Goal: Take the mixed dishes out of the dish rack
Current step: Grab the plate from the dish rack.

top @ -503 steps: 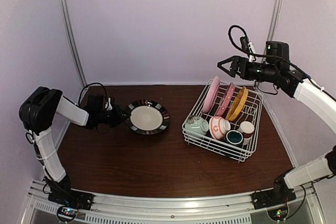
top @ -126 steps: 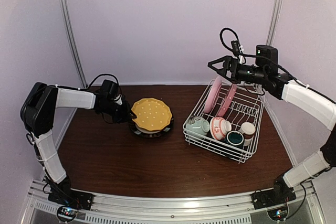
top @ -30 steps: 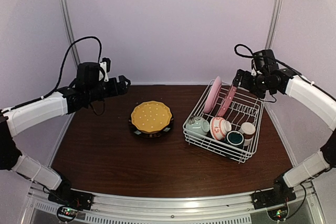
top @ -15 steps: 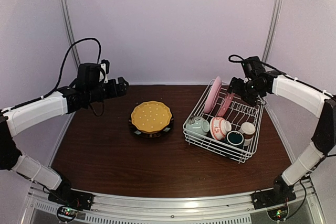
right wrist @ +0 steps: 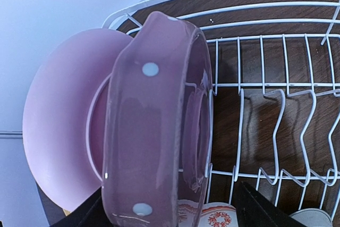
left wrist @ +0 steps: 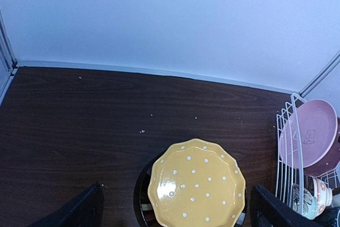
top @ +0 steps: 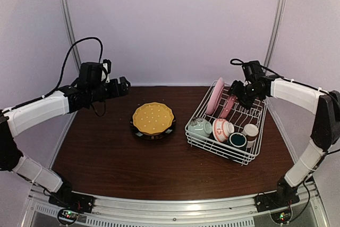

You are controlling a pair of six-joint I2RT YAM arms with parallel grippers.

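The dish rack (top: pixel 215 147) stands at the right. Two pink plates stand upright in it, a lighter one (top: pixel 215 95) and a darker dotted one (top: pixel 229 102). My right gripper (top: pixel 237 90) is open, its jaws either side of the dotted plate's (right wrist: pixel 149 126) top edge, with a gap on the right side. Before the plates lie a pale green bowl (top: pixel 199 127), a red-patterned bowl (top: pixel 220 129) and two cups (top: pixel 237 140). The yellow dotted plate (top: pixel 153 118) lies on the black-rimmed plate (top: pixel 135 129) at centre. My left gripper (top: pixel 125 84) hovers open and empty, high to their left.
The rack's right half holds bare wire prongs (right wrist: pixel 276 83). The back wall runs close behind the rack and the plate stack. A metal rail (top: pixel 159 213) edges the table's near side.
My right gripper has come down and left over the dotted pink plate, and its jaws have narrowed round it. The left arm has hardly moved.
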